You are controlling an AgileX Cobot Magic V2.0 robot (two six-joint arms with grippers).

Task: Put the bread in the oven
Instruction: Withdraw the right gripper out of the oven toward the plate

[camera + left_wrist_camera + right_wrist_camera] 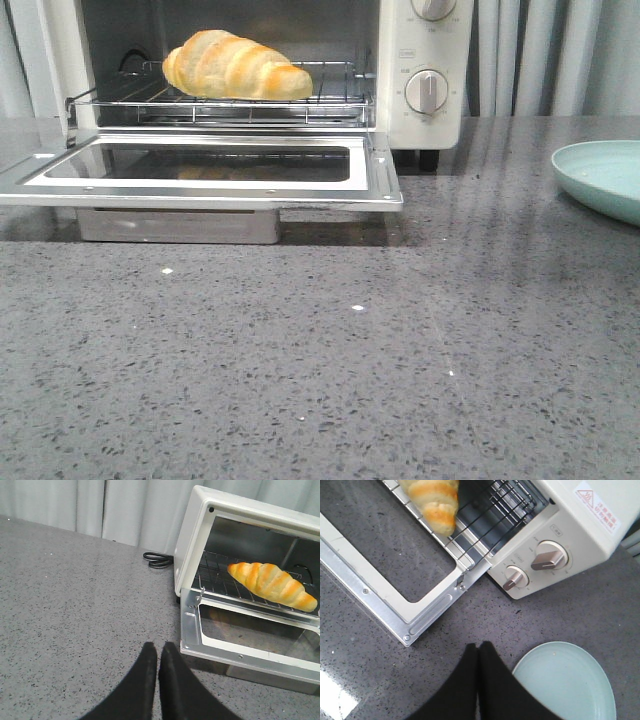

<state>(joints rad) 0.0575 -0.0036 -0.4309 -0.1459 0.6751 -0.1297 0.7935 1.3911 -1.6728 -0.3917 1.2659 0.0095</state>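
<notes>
The golden-yellow bread (pixel 236 66) lies on the wire rack inside the cream-white oven (pixel 430 115). The oven's glass door (pixel 200 170) hangs open and flat. The bread also shows in the left wrist view (pixel 272 585) and the right wrist view (pixel 436 502). My left gripper (pixel 158 647) is shut and empty, above the counter just left of the door's corner. My right gripper (pixel 478 647) is shut and empty, above the counter between the door's right corner and the plate. Neither gripper shows in the front view.
A pale green plate (pixel 605 178) sits at the right of the grey speckled counter, also seen in the right wrist view (pixel 565 682). A black cable (pixel 157 559) lies behind the oven's left side. Round knobs (pixel 547 558) sit on the oven's right panel. Curtains hang behind.
</notes>
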